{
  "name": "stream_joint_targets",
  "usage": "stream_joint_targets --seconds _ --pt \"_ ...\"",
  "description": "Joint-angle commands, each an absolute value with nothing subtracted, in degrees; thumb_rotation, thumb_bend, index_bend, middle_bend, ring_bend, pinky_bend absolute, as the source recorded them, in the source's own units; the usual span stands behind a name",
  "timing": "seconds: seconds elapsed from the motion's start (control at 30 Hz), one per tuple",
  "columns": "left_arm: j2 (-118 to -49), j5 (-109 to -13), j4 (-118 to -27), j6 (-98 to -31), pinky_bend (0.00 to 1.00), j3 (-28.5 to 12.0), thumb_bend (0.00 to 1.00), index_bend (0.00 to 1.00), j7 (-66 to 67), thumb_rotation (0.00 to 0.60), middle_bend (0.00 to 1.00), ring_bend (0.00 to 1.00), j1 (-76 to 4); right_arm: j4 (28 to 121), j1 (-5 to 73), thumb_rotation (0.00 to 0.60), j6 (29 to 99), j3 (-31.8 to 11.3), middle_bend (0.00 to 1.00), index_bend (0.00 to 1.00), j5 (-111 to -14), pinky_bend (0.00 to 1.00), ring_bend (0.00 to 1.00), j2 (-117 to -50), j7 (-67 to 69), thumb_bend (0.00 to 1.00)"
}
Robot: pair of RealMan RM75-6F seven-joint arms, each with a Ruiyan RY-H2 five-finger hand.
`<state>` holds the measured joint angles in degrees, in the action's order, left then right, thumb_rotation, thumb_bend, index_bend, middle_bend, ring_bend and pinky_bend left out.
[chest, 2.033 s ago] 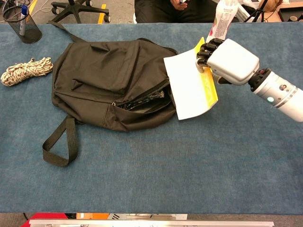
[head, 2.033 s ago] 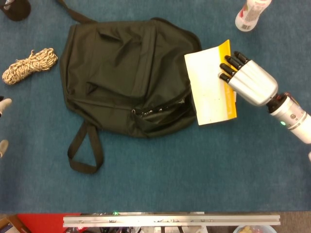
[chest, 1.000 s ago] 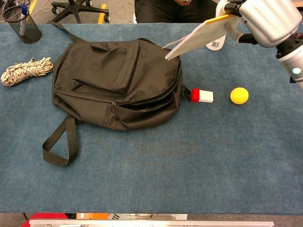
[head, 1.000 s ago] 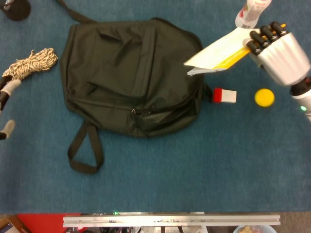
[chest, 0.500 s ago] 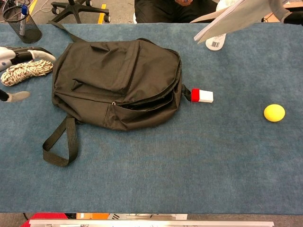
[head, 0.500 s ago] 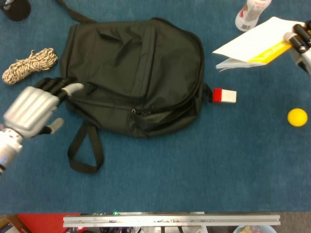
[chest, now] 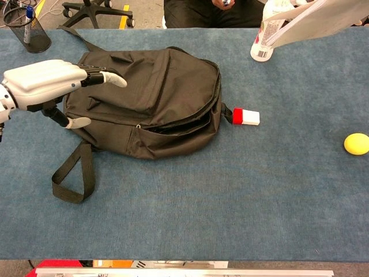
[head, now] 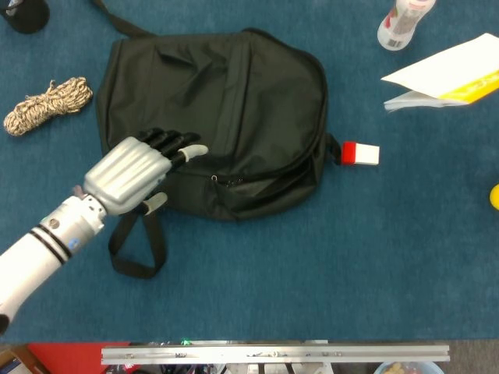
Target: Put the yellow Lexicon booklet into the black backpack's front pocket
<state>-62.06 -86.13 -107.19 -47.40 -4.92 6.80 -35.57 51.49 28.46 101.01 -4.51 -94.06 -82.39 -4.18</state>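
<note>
One left hand (head: 132, 173) in view, silver shell with black fingers, flat and spread over the backpack's (head: 234, 101) lower-left part, holding nothing; from the chest view it looks just above the fabric, contact unclear. Right hand is out of frame in both views. One backpack: black soft woven cloth, lying flat, front pocket zip gaping along the near edge, one webbing loop strap (head: 136, 245) on the near side. One booklet (head: 448, 78): thin paper, white sheet over a yellow cover, raised off the table at the far right edge, tilted; what carries it is cut off by the frame. No readable writing on it. One coil of speckled rope (head: 48, 104) left of the backpack. One small red-and-white block (head: 359, 153) just beside the backpack's right end. One yellow ball (chest: 356, 143) at the right edge. One clear plastic bottle (chest: 268, 32) with a barcode label, text too small. One black mesh pen cup (chest: 25, 29) at the far left. Table (head: 327, 265) has blue carpet-like cloth.
</note>
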Motion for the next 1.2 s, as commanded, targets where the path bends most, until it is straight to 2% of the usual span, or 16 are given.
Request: stream_joint_targets --seconds 0.03,0.4,0.8,1.2 --pt "-63.6 -83.9 -107.1 -46.5 0.17 -5.7 0.29 0.13 8.3 0.600 0.10 0.13 -36.9 51.6 28.1 0.600 101.0 -4.8 0.71 0.80 -94.2 0.53 0.54 -82.1 -4.3 0.39" --pt "-67.9 -76.8 -106.5 -45.5 0.17 -6.8 0.29 0.13 12.7 0.600 0.10 0.13 -40.1 51.7 27.1 0.600 100.6 -5.7 0.72 0.80 -94.4 0.53 0.55 -81.5 -4.3 0.39" --pt "-77.7 -65.7 -103.5 -44.1 0.17 -8.2 0.29 0.11 23.0 0.600 0.09 0.12 -47.0 51.4 25.7 0.600 100.7 -6.8 0.72 0.80 -94.1 0.53 0.55 -81.1 -3.8 0.39" --pt "-87.4 -48.0 -99.3 -47.4 0.17 -8.5 0.29 0.06 36.6 0.600 0.07 0.11 -55.7 50.3 24.5 0.600 100.8 -7.1 0.72 0.80 -94.1 0.53 0.55 -81.2 -2.7 0.39"
